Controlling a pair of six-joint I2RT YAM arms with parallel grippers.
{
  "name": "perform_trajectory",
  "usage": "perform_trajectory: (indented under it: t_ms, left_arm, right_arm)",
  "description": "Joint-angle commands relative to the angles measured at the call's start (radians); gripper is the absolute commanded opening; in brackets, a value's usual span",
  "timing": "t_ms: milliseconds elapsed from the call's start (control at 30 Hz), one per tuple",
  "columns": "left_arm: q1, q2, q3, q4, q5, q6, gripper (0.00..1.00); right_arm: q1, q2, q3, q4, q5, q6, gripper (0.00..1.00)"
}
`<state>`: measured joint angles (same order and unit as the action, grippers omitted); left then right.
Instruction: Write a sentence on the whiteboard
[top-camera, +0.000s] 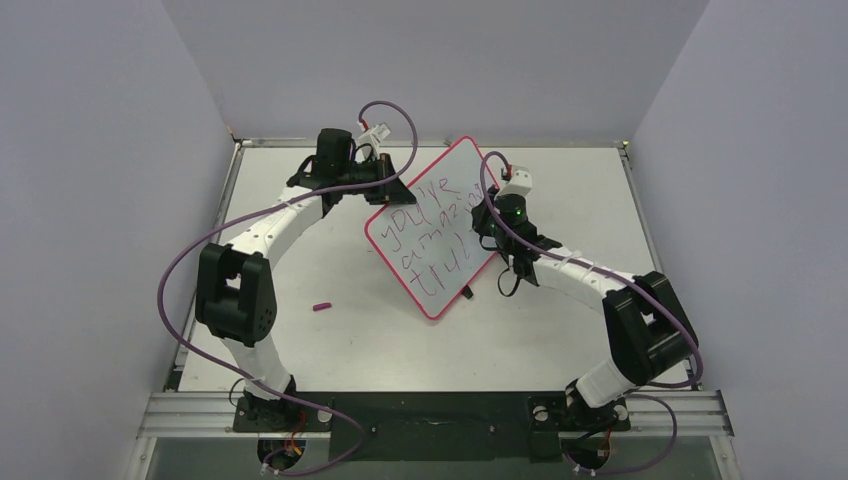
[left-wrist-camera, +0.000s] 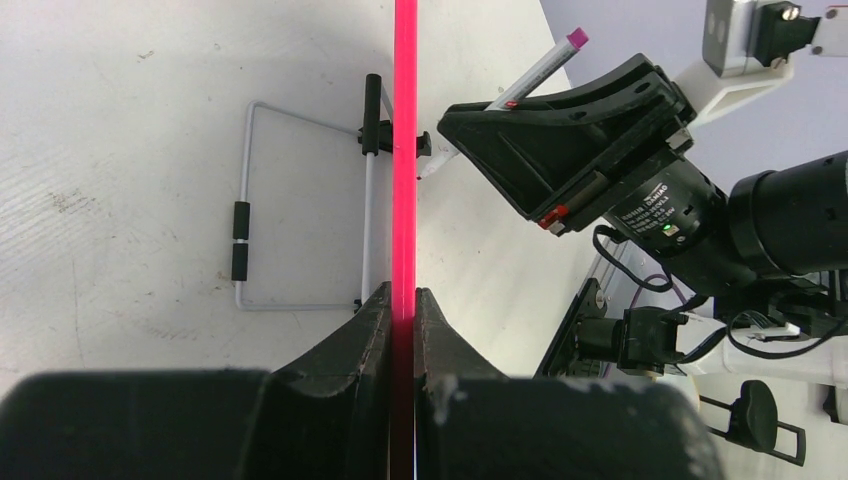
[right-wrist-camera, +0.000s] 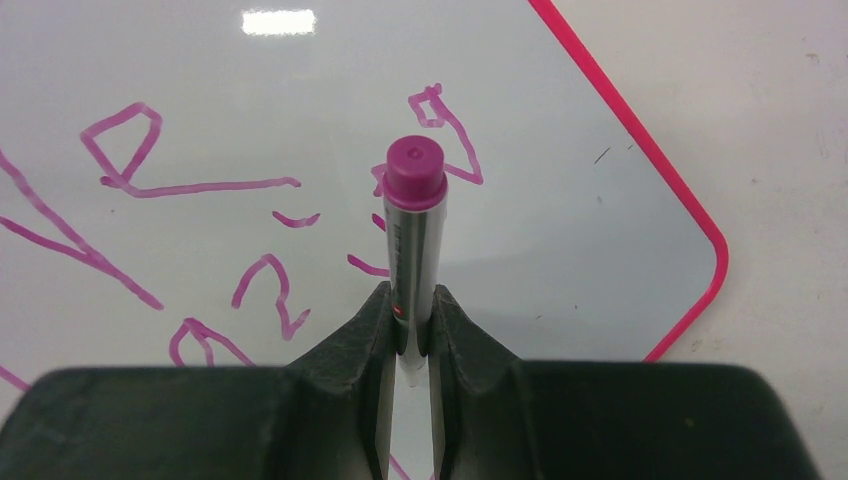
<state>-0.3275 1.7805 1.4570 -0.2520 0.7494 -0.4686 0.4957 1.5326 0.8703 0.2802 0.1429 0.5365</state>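
Lying on the left part of the table (top-camera: 330, 335), a small pink piece (top-camera: 321, 306) sits apart from both arms. Right of it, the left gripper (left-wrist-camera: 403, 295) is closed tight on the red-pink rim of the whiteboard (top-camera: 458, 168), pinching it edge-on between both fingers. The board stands tilted over the middle of the table, one rounded corner low toward the near edge. A sentence (top-camera: 440, 235) in scrawled purple letters runs across it in three slanted lines. A wire stand (left-wrist-camera: 369, 215) shows against the table at the board's far edge in the left wrist view. At the board's right side, the right gripper (right-wrist-camera: 410, 305) is clamped on a marker pen (right-wrist-camera: 412, 215), purple end cap up. The pen's tip is just beside the board; whether it touches cannot be told.
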Motion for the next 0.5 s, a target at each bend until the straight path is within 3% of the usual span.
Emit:
perform_trajectory:
  t_ms: [0, 467]
  left_arm:
    - [-0.004, -0.076, 0.018, 0.056, 0.055, -0.018, 0.00]
    - [-0.005, -0.071, 0.021, 0.059, 0.055, -0.021, 0.00]
  right_arm:
    - [-0.014, 0.018, 0.034, 0.070, -0.027, 0.032, 0.00]
    - [-0.019, 0.051, -0.047, 0.135, -0.024, 0.057, 0.00]
